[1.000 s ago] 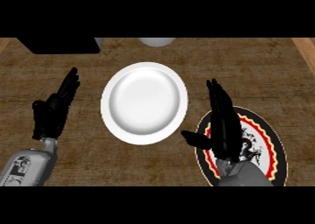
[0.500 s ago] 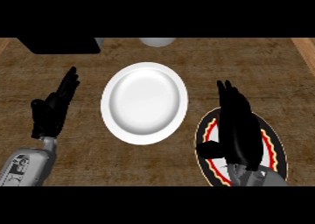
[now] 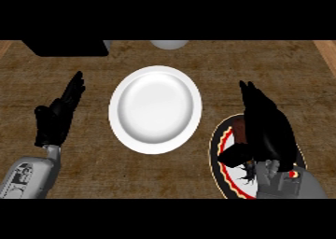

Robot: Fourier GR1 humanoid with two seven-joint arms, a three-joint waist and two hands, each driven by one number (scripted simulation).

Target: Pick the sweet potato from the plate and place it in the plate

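At the far left, the left hand rests over the brown worktop, its fingers straight and pointing up and a little rightward, holding nothing. Its grey forearm enters from the lower left corner. Above it, at the top edge, sits a black block, cut off by the frame.

In the middle lies a white plate, bare inside, well apart from both hands. A pale rounded object shows at the top edge just beyond the plate; what it is cannot be told.

Further right, a dark plate with a red and cream rim lies at the lower right, mostly hidden by the right hand. That hand hangs palm down over the dark plate, fingers stretched forward and the thumb out to the left. A reddish-brown patch, the sweet potato, shows on the dark plate, just beside and partly under the palm's left edge. Whether the fingers close on it cannot be told.
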